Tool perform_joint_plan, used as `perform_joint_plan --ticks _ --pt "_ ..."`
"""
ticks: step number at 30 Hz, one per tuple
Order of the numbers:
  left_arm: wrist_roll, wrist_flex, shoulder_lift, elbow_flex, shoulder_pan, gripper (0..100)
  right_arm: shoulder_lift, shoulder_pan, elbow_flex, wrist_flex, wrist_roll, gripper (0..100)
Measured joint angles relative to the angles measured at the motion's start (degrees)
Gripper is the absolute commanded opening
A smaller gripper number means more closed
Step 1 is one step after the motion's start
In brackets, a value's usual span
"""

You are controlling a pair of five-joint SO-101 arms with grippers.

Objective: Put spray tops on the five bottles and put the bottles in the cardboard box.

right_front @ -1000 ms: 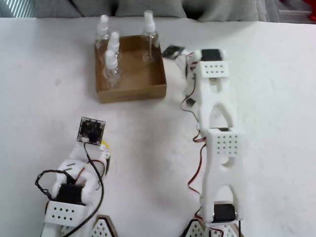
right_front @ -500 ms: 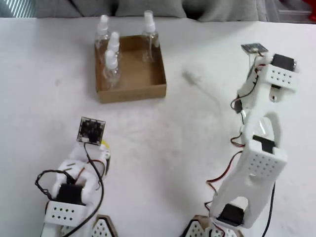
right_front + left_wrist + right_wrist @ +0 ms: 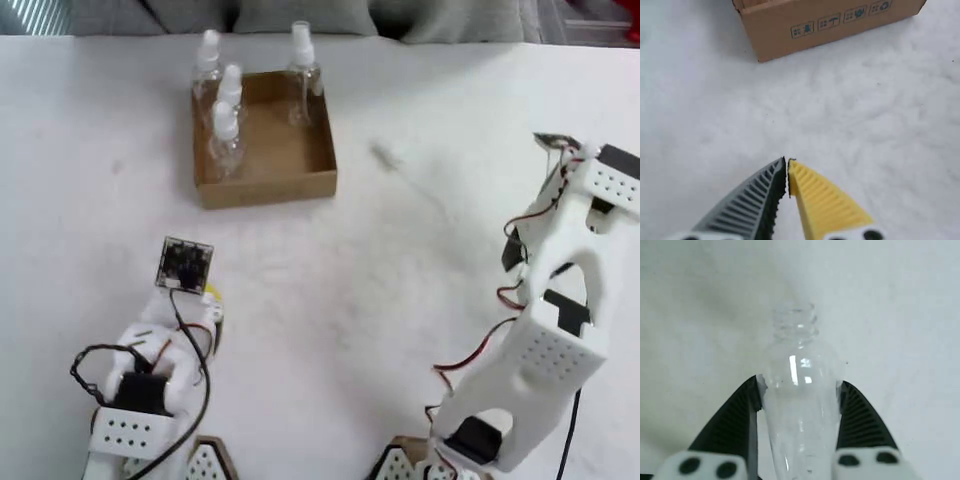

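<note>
A clear bottle (image 3: 799, 370) with a bare threaded neck sits between the black fingers of my right gripper (image 3: 800, 390), which is shut on it. My right arm (image 3: 575, 230) stands at the table's right edge. The cardboard box (image 3: 300, 185) is at the back left. Several capped bottles stand in or against it, among them one (image 3: 302, 68) at its far right corner and one (image 3: 226, 138) near its left wall. A loose spray top (image 3: 386, 157) with its thin tube lies on the table right of the box. My left gripper (image 3: 787, 164) is shut and empty, low over the table in front of the box.
My left arm (image 3: 150, 380) rests folded at the front left, its small camera board (image 3: 185, 262) pointing toward the box. Red and black wires hang along the right arm. White tabletop lies open between the two arms.
My right arm has swung from beside the box's right wall over to the table's right edge. The spray top on the table came into sight. The left arm stayed still.
</note>
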Motion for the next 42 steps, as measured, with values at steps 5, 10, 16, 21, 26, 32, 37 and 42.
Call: perform_joint_plan --ticks 5,10,16,21,26,32,37,42 --pt "0.0 0.0 0.0 0.0 0.0 2 -4.8 2.2 7.1 -1.8 2.5 1.8" --pt "0.0 0.0 0.0 0.0 0.0 2 -15.2 2.4 20.0 -6.8 3.7 1.8" --pt "0.0 0.0 0.0 0.0 0.0 2 -26.7 2.4 34.8 -16.0 3.9 1.9" --pt "0.0 0.0 0.0 0.0 0.0 2 -28.4 2.4 38.7 -19.0 3.9 15.3" --pt "0.0 0.0 0.0 0.0 -0.4 2 -27.7 2.4 38.7 -19.9 3.9 27.3" --pt "0.0 0.0 0.0 0.0 -0.4 2 -26.8 2.4 38.7 -21.1 3.9 30.3" --pt "0.0 0.0 0.0 0.0 -0.4 2 -26.8 2.4 38.7 -21.1 6.6 30.6" --pt "0.0 0.0 0.0 0.0 -0.4 2 -27.3 2.4 38.7 -21.1 8.6 30.5"
